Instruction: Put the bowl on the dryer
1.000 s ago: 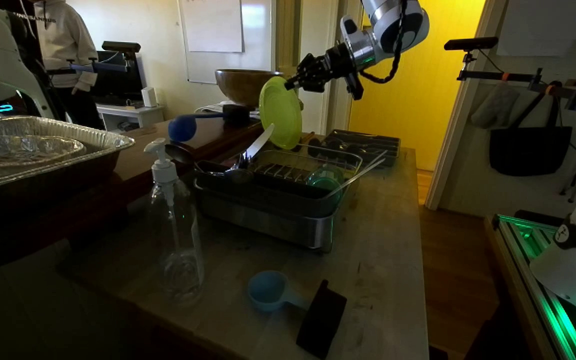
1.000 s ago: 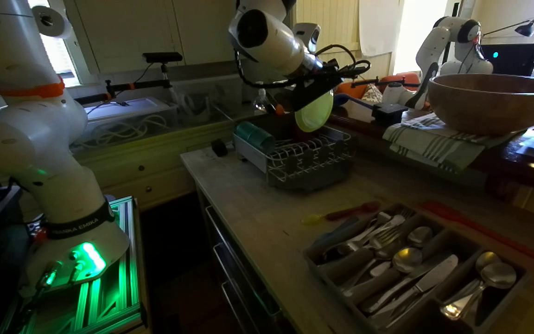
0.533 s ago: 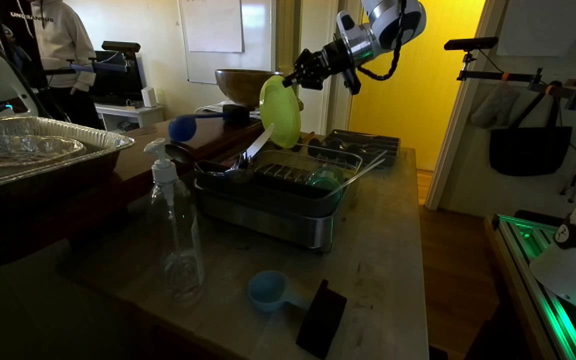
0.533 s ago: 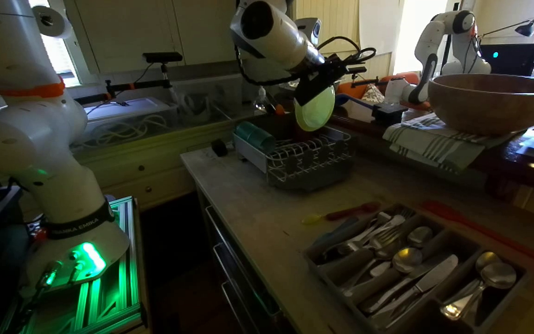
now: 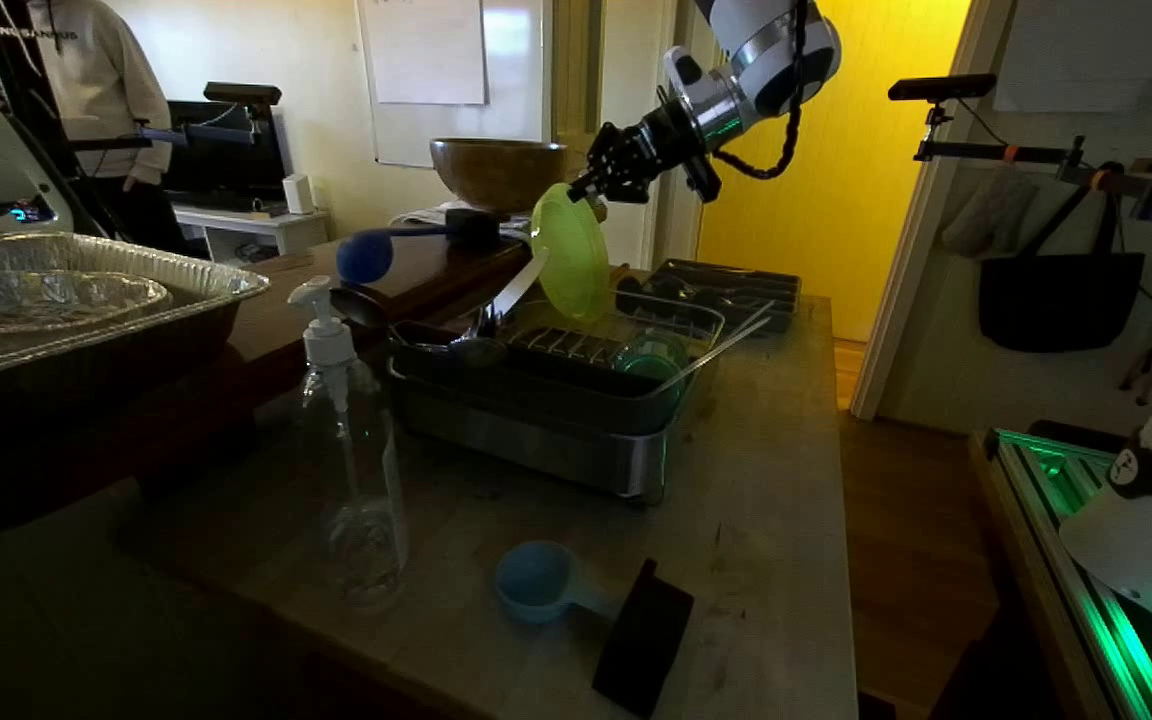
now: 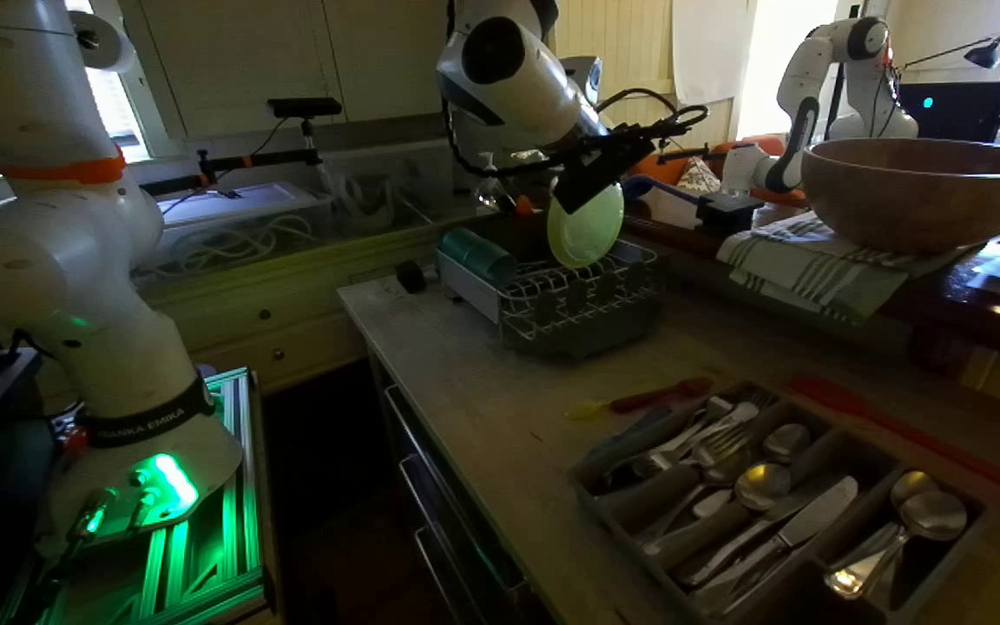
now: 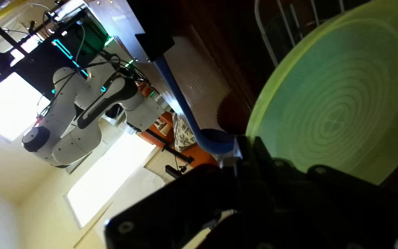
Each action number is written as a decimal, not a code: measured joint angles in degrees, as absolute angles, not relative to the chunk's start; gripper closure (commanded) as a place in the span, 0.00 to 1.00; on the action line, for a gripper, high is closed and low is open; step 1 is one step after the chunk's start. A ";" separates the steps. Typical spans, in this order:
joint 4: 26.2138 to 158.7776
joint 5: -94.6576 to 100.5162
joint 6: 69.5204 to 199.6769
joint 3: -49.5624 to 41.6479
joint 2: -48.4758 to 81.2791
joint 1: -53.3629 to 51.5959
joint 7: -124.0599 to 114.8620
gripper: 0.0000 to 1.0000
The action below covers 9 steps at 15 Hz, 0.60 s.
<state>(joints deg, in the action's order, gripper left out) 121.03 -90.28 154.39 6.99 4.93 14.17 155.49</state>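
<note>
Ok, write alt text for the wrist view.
The end effector grips the rim of a lime-green bowl on the right. Part of the dryer shows at top; a blue utensil and white robot arm appear further left.

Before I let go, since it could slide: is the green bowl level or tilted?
Steeply tilted: the green bowl is nearly on edge in both exterior views, its rim in the tool.
</note>
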 measured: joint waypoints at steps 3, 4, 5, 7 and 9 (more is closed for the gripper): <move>121.01 -87.06 154.39 6.99 4.93 14.17 155.49 0.99; 120.98 -86.01 154.39 6.99 4.93 14.17 155.49 0.99; 120.93 -85.09 154.39 7.00 4.93 14.17 155.49 0.99; 120.71 -83.38 154.39 7.05 4.90 14.17 155.49 0.99; 120.24 -81.72 154.43 7.26 4.83 14.18 155.49 0.99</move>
<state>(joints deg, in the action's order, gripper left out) 120.24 -81.72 154.43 7.26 4.83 14.18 155.49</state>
